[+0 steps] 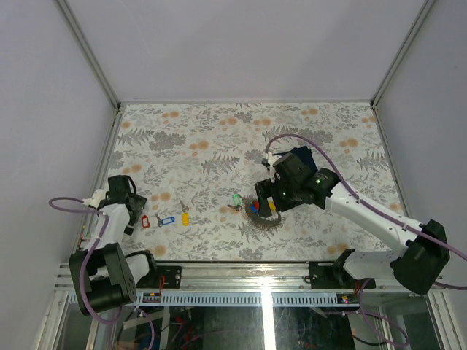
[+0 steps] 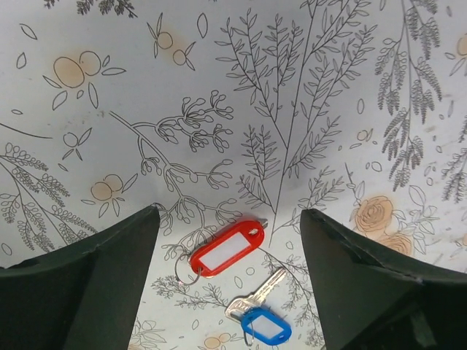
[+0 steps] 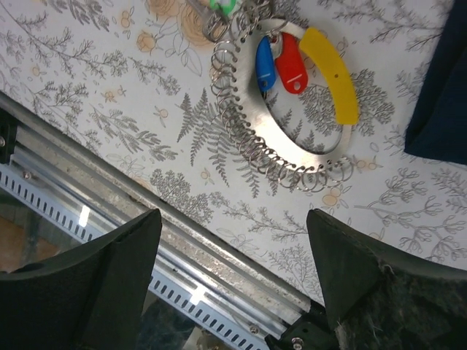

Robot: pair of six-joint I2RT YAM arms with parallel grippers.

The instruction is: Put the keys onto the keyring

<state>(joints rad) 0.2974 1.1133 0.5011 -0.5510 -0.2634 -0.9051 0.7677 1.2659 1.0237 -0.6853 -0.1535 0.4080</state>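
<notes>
Silvery keyring [image 3: 252, 135] by table [image 1: 219, 131] near edge, under right end effector [image 3: 233, 215], jaws apart | red tag [image 2: 226, 248], blue key [image 2: 264, 326], yellow key [image 1: 185, 217] loose toward near-left corner, none held | left end effector [image 2: 228, 213] jaws apart above them | green key [image 1: 236, 200] beside keyring, attachment unclear | threading mostly left.

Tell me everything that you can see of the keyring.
The keyring is a wide, round, flat band of silvery metal, with many small wire loops along its outer rim. A yellow plastic arc covers one stretch. A blue tag and a red tag hang inside it. It lies flat on the flowered table. The open right tool hangs above and does not touch it.
</notes>
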